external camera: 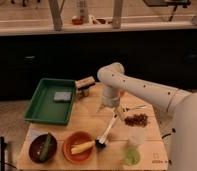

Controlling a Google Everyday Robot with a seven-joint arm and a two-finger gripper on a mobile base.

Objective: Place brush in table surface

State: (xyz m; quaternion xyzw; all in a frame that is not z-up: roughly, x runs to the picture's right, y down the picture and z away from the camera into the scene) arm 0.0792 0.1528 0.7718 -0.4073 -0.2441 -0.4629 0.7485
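We see white arm's gripper (113,106) above middle of light tan wooden tabletop (92,125); whether clamped, cannot tell. Slim white-handled, black-bristled brush (108,130) slants down-left from it, head beside orange bowl (78,147).

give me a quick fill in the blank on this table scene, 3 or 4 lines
1. The brush has a long white handle and a small ____ bristle head.
2. The hand is above the table, at the ____ end of the brush.
3. The tray left of the arm is ____ in colour.
4. The yellow corn piece lies in the ____ bowl.

Missing words: black; handle; green; orange
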